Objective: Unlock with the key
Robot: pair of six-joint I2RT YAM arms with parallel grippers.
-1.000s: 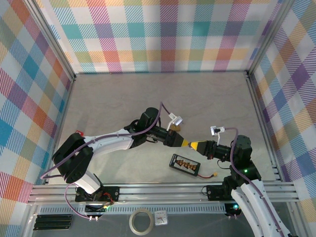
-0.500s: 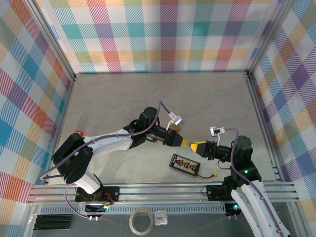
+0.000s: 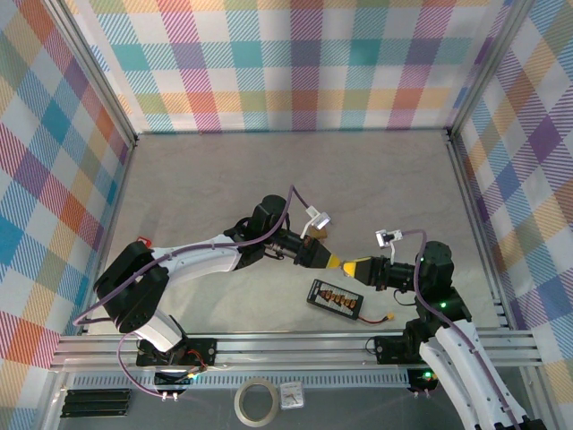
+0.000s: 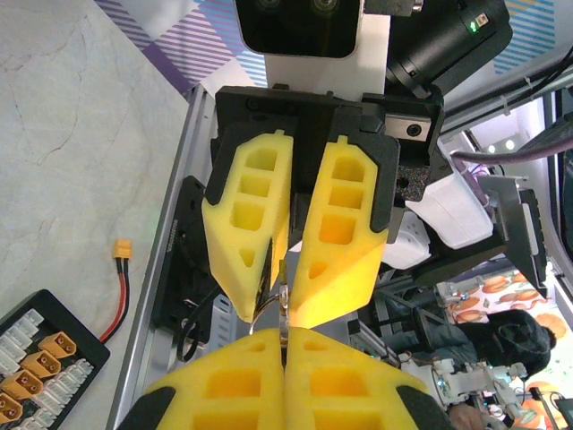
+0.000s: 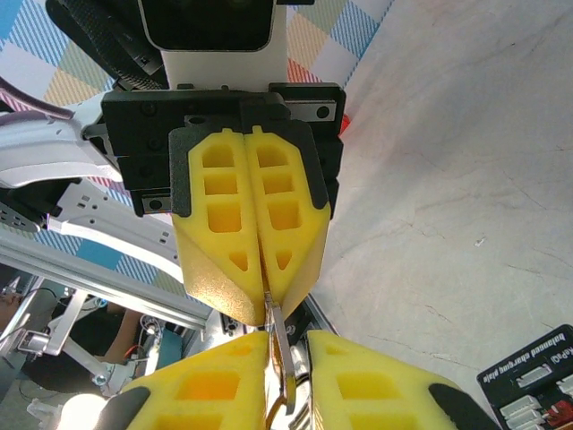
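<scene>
Down front, the black connector board (image 3: 336, 298) lies on the table (image 3: 224, 179), and just behind it the right gripper (image 3: 353, 265) meets the left gripper (image 3: 332, 261) tip to tip in mid-air. Left is clamped on the key (image 5: 278, 345), while right's jaws stand slightly apart around its free end. Looks like a handover: right must pinch squarely before left lets go.

The table (image 3: 224, 179) had a pale grey, marbled top. A black connector board (image 3: 336, 298) with rows of yellow sockets lay flat near the front rail, right of centre. Its red-and-black lead (image 3: 372, 315) ran rightward to a yellow plug (image 3: 391, 320) resting on the surface.
</scene>
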